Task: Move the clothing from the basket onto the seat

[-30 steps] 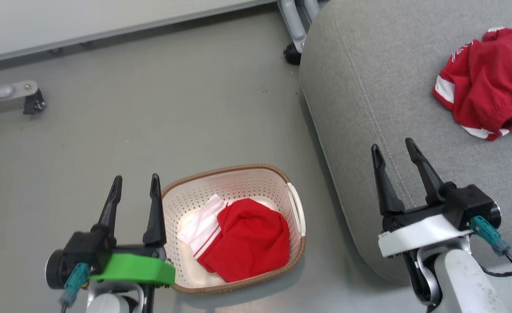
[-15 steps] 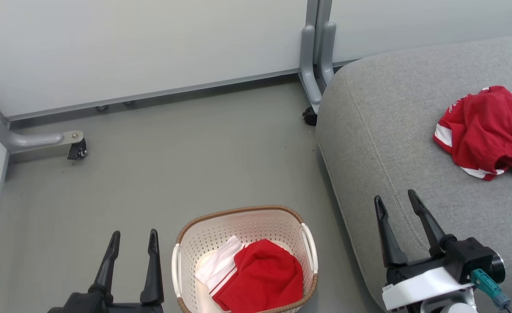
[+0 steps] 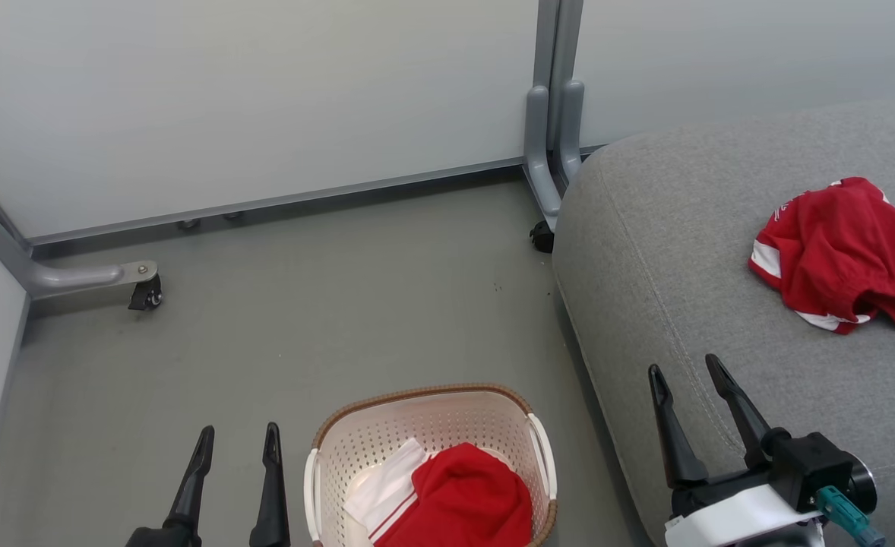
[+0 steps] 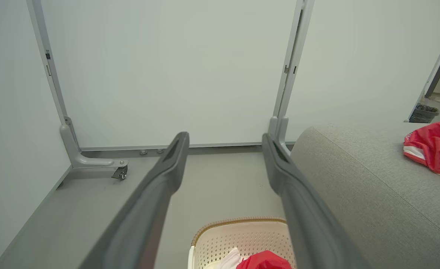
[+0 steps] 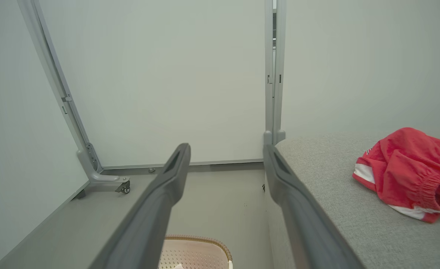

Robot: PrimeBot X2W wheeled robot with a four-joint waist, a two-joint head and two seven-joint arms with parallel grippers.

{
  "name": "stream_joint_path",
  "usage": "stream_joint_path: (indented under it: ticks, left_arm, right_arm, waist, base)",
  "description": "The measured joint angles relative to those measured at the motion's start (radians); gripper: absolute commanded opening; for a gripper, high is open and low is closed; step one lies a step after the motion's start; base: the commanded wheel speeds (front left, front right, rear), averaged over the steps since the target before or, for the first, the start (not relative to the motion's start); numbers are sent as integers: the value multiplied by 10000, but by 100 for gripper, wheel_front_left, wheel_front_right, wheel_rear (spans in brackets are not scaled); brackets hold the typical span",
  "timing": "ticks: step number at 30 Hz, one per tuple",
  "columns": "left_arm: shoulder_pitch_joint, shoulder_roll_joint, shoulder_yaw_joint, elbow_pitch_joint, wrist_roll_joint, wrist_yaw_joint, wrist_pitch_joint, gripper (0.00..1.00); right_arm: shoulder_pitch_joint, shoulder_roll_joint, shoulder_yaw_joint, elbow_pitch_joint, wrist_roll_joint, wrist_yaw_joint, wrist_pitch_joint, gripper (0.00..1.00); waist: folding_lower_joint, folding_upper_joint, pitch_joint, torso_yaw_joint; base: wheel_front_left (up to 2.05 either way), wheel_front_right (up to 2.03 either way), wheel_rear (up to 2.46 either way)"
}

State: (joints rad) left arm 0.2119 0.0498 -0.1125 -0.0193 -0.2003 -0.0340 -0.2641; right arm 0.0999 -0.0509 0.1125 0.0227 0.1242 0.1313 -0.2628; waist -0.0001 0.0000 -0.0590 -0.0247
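between our left end effector (image 3: 238, 428) and right end effector (image 3: 683, 363), both spread open and empty, the basket (image 3: 432, 393) holds red clothing (image 3: 470, 497) on open floor (image 3: 341, 304), near the rounded edge of the seat (image 3: 683, 251).

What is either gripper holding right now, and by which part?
Nothing is held. The left gripper and right gripper are both open and empty; one red-and-white garment lies in the basket, a red garment on the seat.
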Motion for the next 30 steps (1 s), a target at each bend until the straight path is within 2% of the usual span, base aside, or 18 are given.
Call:
stream_joint_path:
  ticks: [30]
  left_arm:
    - [-98, 0, -244, 96, -88, 105, 0, 100]
  right_arm:
    - [-39, 6, 38, -6, 31, 0, 0, 100]
  waist:
    - [0, 0, 251, -266]
  base:
    - [0, 0, 0]
